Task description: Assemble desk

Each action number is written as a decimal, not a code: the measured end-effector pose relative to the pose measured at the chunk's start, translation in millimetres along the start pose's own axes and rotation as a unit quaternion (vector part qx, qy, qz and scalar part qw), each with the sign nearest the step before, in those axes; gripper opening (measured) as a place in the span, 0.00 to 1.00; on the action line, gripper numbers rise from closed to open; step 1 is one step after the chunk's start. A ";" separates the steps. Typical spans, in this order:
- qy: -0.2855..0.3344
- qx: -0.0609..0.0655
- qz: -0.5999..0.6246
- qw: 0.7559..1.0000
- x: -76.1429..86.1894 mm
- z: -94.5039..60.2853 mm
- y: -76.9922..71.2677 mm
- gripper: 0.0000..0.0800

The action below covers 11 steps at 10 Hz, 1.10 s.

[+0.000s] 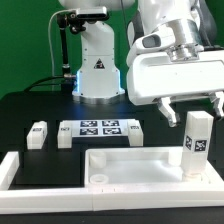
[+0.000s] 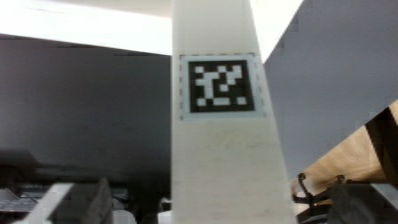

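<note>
The white desk panel [image 1: 135,165] lies flat near the front, rim up, with a corner hole [image 1: 99,178] showing at its left. One tagged leg post [image 1: 195,142] stands upright on the panel's right corner. My gripper [image 1: 193,112] hangs around the post's top, its fingers [image 1: 168,110] spread wider than the post and not touching it. In the wrist view the post [image 2: 221,110] runs up the middle with its tag facing the camera, and the gripper [image 2: 217,196] is open around it. Two more leg posts [image 1: 38,133] [image 1: 66,135] rest on the black table at the left.
The marker board [image 1: 100,128] lies behind the panel, with a small white block [image 1: 136,131] at its right end. White L-shaped border bars [image 1: 12,170] frame the panel's left and front. The arm's base [image 1: 97,65] stands at the back.
</note>
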State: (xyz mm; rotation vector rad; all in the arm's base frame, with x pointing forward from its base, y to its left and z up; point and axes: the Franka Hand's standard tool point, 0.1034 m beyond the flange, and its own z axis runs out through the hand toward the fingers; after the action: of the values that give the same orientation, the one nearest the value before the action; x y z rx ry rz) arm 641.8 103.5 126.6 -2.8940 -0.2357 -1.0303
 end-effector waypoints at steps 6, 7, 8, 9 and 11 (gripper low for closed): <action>-0.032 0.001 0.008 0.999 7.8 -4.6 4.2 0.81; -0.057 0.002 0.011 0.998 9.2 -5.8 9.6 0.81; -0.055 0.000 0.013 0.998 15.6 -6.8 13.8 0.81; -0.079 0.004 0.015 0.997 13.3 -3.9 12.7 0.81; -0.189 0.021 0.021 0.982 9.3 4.1 10.8 0.81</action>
State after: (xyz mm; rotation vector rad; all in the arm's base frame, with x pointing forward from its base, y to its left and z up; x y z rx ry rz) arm 653.2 94.5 129.2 -3.0165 -0.2094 -0.4547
